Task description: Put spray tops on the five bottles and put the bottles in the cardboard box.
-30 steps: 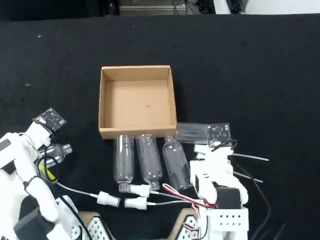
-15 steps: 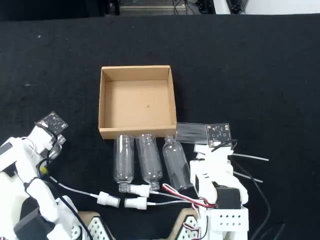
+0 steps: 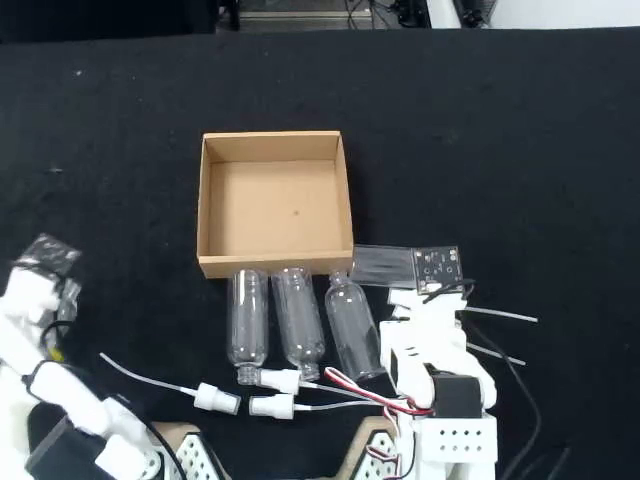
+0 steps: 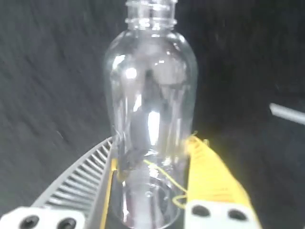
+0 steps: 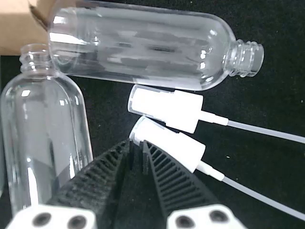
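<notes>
5 bottles counted: 3 bottles are laid side by side at 6 o'clock of the cardboard box, close to its wall. A 4th bottle, neck bare, is clamped low on its body by the L gripper; a 5th lies at the box's lower right corner.

3 spray tops are seen at 6 o'clock of the bottles.

L arm is folded back at approx. 8 o'clock of the box; R arm is parked at 5 o'clock. R gripper is closed on nothing, tips beside a spray top.

2 thin tubes are part-hidden behind the R arm.
</notes>
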`<state>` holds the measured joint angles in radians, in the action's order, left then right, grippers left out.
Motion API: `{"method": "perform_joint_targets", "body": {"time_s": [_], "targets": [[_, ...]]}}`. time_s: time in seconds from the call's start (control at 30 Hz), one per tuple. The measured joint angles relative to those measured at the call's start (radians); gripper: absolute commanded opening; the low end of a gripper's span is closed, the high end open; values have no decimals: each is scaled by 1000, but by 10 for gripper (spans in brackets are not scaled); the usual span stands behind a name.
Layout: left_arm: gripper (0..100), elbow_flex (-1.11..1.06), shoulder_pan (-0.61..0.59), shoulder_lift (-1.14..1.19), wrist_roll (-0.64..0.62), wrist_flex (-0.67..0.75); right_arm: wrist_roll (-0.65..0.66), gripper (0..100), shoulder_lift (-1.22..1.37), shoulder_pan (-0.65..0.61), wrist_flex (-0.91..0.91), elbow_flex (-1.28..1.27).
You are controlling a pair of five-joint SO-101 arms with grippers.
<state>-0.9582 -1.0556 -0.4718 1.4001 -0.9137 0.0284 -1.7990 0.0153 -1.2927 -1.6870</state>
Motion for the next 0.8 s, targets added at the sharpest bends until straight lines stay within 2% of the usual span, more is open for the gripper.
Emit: {"method": "perform_joint_targets", "body": {"time_s": [0.07,0.17,0.4,0.73,0.8], "targets": [[359,40,-48,0,3,-94,0,11,0,0,0,0],[359,84,-100,0,6,-210,0,11,0,0,0,0],[365,106,-115,0,20,-258,0,11,0,0,0,0],[361,106,86,8,-77,-261,0,11,0,0,0,0],[361,83,109,8,-80,-226,0,11,0,0,0,0]]}}
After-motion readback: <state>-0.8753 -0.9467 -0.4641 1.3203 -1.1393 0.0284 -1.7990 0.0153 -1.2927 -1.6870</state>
